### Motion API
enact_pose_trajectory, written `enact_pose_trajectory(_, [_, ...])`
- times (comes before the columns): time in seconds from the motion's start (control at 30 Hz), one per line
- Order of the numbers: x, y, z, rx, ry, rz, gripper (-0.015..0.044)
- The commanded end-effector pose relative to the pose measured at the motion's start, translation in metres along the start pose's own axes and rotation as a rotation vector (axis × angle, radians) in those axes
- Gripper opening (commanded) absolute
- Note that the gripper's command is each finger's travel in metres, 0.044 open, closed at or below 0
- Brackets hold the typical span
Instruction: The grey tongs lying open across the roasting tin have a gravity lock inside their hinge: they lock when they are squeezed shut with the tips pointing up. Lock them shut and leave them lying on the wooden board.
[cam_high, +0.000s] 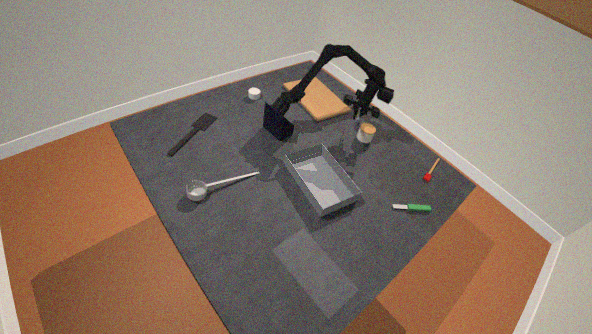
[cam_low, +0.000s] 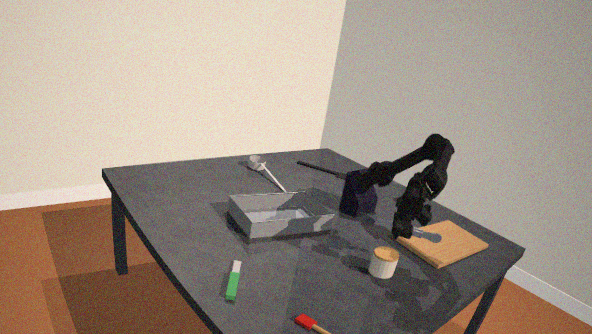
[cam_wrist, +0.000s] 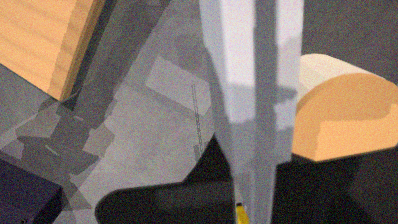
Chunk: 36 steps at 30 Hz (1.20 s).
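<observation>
My gripper (cam_high: 364, 111) (cam_low: 406, 231) is shut on the grey tongs (cam_low: 428, 235) (cam_wrist: 255, 90). In the wrist view the two grey arms of the tongs lie pressed together and run straight away from the fingers. The gripper hangs low at the near edge of the wooden board (cam_high: 320, 102) (cam_low: 452, 246) (cam_wrist: 40, 40), and the free end of the tongs reaches over the board. I cannot tell whether the tongs touch the board. The roasting tin (cam_high: 300, 156) (cam_low: 280, 227) stands empty in the middle of the table.
A cork-lidded jar (cam_high: 366, 132) (cam_low: 384, 261) (cam_wrist: 345, 115) stands close beside the gripper and the board. The arm's base (cam_high: 277, 122) (cam_low: 357, 197) is behind the tin. A green-handled tool (cam_high: 412, 207) (cam_low: 233, 280), a red brush (cam_high: 430, 172) (cam_low: 306, 321), a ladle (cam_high: 197, 190), a black spatula (cam_high: 192, 134) and a white puck (cam_high: 254, 93) lie farther off.
</observation>
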<state>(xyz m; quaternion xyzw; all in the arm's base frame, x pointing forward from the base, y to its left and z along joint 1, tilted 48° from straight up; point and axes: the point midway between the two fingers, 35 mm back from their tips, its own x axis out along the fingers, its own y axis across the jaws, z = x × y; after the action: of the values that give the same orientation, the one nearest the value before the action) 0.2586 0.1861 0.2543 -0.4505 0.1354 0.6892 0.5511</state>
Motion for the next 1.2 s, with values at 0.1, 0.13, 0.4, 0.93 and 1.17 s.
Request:
enact_pose_trajectory(0.1, [0.008,0.012,0.023,-0.045,0.041,0.023,-0.015])
enact_pose_trajectory(0.13, [0.009,0.014,0.027,-0.052,0.046,0.027,-0.015])
enact_pose_trajectory(0.4, [0.018,0.031,0.054,-0.107,0.085,0.051,-0.015])
enact_pose_trajectory(0.93, [0.027,0.07,0.101,-0.233,0.139,0.06,-0.015])
enact_pose_trajectory(1.17, [0.027,0.088,0.12,-0.284,0.154,0.05,-0.015])
